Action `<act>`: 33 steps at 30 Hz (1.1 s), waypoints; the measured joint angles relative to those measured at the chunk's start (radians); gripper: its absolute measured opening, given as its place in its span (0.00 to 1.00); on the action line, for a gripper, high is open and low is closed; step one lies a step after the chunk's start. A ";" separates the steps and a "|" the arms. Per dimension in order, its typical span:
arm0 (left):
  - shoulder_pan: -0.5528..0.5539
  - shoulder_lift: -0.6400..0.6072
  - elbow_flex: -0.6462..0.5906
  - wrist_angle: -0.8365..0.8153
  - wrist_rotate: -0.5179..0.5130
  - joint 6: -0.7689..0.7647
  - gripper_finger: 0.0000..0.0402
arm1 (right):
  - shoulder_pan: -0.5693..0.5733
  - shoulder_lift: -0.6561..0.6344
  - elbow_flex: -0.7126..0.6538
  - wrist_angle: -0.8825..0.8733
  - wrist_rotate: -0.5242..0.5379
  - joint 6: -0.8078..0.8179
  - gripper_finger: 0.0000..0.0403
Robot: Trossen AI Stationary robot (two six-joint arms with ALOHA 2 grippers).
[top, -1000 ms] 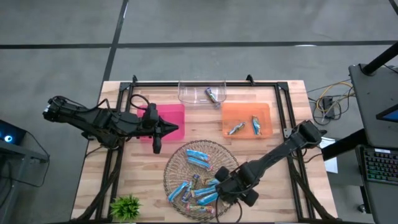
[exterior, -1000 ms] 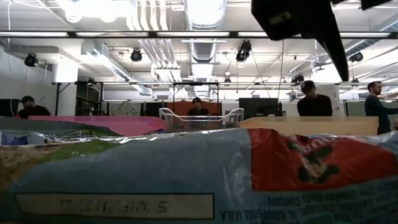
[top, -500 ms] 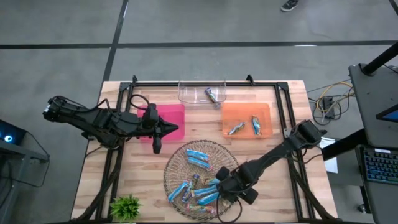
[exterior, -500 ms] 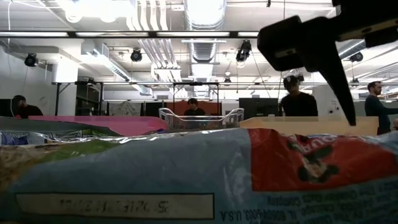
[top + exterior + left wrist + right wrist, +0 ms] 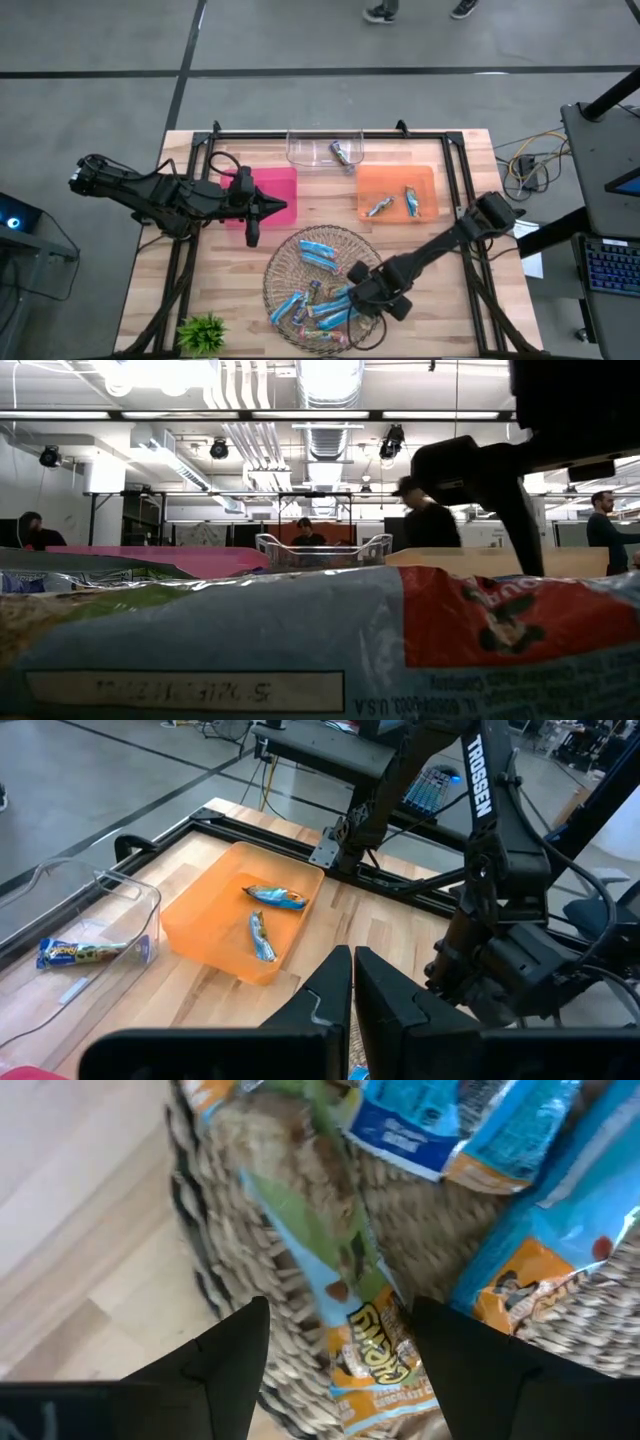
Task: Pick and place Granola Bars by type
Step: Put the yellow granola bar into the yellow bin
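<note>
A round wicker basket (image 5: 300, 262) near the table's front edge holds several blue-wrapped granola bars (image 5: 318, 252). My right gripper (image 5: 350, 296) hangs over the basket's right part, pointing down and open. In the right wrist view its fingers (image 5: 228, 1352) stand on either side of a green-and-blue bar (image 5: 362, 1320) that lies on the basket's weave, without touching it. My left gripper (image 5: 286, 208) is shut and empty, held level above the pink tray (image 5: 280, 184). In the low view a bar's wrapper (image 5: 300, 640) fills the foreground.
An orange tray (image 5: 396, 178) at the back right holds two bars (image 5: 380, 208). A clear tray (image 5: 312, 150) at the back middle holds one bar (image 5: 343, 152). A small green plant (image 5: 203, 332) stands at the front left. A black frame (image 5: 450, 160) runs around the table. People stand in the room behind.
My right gripper has come down toward the bars in the basket, still open and pointing down. In the low view its dark fingers have sunk well into the picture. The bars have not moved.
</note>
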 joint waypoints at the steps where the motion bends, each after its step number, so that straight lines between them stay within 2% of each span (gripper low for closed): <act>1: 0.000 0.000 0.000 0.000 0.000 0.000 0.00 | -0.003 0.000 0.000 0.001 0.002 -0.001 0.59; 18: 0.000 0.000 0.000 0.000 -0.009 -0.003 0.00 | -0.005 -0.001 -0.039 0.033 0.003 -0.016 0.46; 33: -0.001 0.000 0.000 0.000 -0.023 -0.002 0.00 | -0.004 -0.002 -0.054 0.031 0.002 -0.017 0.21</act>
